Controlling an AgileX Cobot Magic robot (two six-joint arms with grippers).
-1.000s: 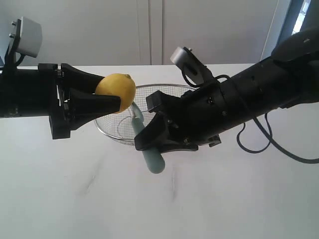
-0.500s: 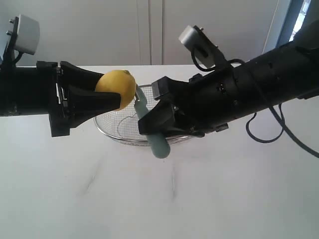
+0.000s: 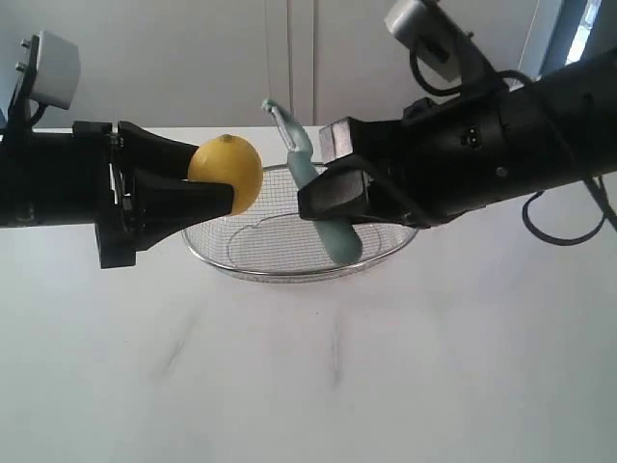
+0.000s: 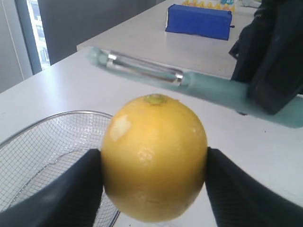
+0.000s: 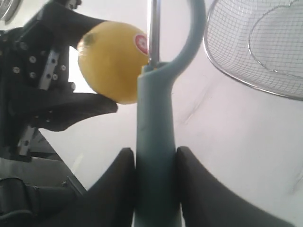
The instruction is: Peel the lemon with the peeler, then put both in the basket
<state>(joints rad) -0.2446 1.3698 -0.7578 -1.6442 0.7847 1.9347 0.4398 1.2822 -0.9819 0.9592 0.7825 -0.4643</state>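
A wire basket (image 3: 289,277) is seen on the white counter (image 3: 289,386) at mid-frame, with nothing inside it. Its left rim is partly covered by the left tool (image 3: 220,178) and its right rim by the right tool (image 3: 323,181). A black cable (image 3: 569,227) is looped at the right edge. A blue box (image 4: 199,21) is seen far back on the same counter in the left wrist view. The lemon (image 3: 225,174) is clamped between the left tool's two fingers and held in the air at the basket's left rim. The peeler (image 3: 304,166) is gripped by its handle in the closed right tool, tilted over the basket with the blade head uppermost. Half a second earlier the peeler was held lower, in front of the basket, with its blade against the lemon's right side. It has since been lifted up and to the right, so more of the basket is uncovered, while the lemon and left tool are almost unmoved. In the right wrist view the blade is seen passing in front of the lemon beside a small sticker (image 5: 141,43), and contact cannot be judged there. A gap is visible in the exterior view. The handle's end is cut off at the right wrist view's bottom. A pale patch on the lemon's skin cannot be told from glare.
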